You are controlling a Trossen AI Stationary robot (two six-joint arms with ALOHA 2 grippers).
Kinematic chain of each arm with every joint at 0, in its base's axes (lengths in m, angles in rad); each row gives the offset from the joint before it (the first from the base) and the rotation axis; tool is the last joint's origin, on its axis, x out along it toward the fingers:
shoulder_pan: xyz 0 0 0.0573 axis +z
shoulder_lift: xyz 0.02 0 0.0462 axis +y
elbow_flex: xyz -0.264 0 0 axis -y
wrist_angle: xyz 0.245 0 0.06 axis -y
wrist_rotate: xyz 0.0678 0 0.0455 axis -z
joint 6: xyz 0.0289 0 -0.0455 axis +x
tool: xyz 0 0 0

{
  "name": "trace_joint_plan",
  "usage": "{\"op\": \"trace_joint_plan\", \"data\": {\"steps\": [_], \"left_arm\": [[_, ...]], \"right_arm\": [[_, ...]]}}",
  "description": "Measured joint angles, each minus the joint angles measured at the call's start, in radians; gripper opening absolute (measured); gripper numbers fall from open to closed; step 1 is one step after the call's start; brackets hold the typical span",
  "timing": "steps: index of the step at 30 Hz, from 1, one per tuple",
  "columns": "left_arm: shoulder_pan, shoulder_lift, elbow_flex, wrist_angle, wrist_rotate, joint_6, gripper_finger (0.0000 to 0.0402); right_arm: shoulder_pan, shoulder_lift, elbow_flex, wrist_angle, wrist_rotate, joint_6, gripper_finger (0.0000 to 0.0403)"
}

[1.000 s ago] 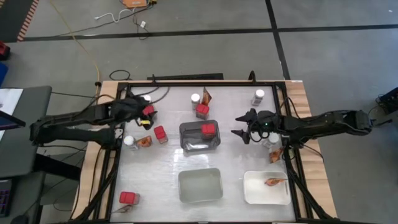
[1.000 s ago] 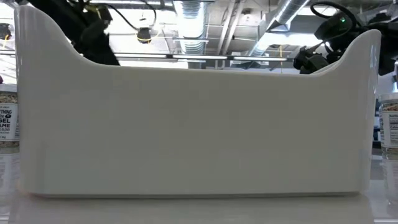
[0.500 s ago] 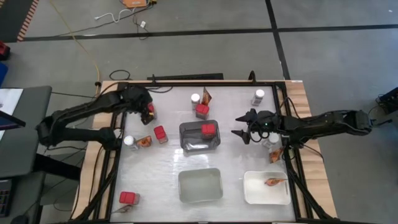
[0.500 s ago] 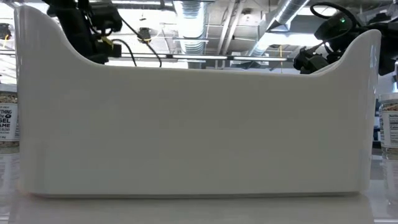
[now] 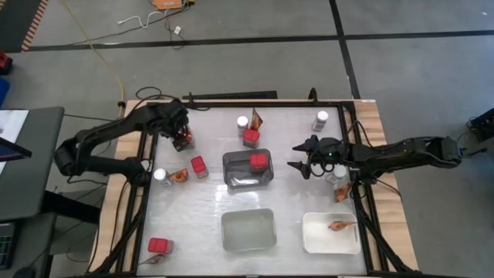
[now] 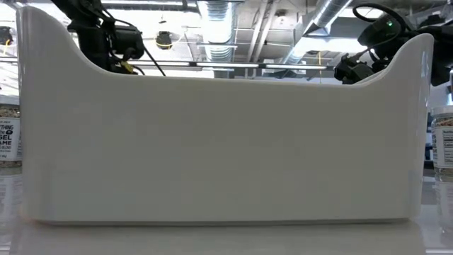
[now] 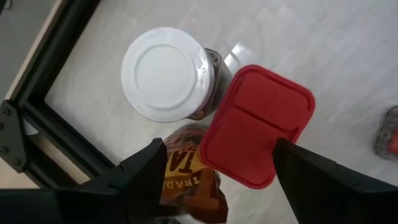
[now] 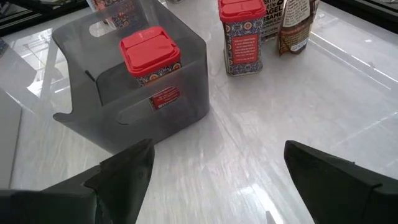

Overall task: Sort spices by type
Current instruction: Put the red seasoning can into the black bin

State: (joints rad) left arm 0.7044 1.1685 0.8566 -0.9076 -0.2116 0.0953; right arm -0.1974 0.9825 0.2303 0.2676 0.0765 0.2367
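A: Left gripper part open over the red-lidded boxy spice container at far left, white-lidded clear jar touching it.

B: Could clip that jar, toppling it. Right gripper open, idle mid-right.

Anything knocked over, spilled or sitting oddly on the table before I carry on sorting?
Nothing looks spilled or damaged. One untidy spot is near the left gripper: a red container, a white-lidded jar and an orange-brown packet crowd together there, the packet beside the container. The right gripper hovers open beside the grey tray.
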Motion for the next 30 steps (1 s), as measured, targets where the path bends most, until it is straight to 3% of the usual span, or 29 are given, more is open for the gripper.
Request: {"op": "trace_joint_plan", "data": {"steps": [30], "left_arm": [[-0.001, 0.055, 0.056, -0.063, 0.103, 0.094, 0.0279]], "right_arm": [[0.0, 0.0, 0.0, -0.006, 0.0, 0.0, 0.0385]]}}
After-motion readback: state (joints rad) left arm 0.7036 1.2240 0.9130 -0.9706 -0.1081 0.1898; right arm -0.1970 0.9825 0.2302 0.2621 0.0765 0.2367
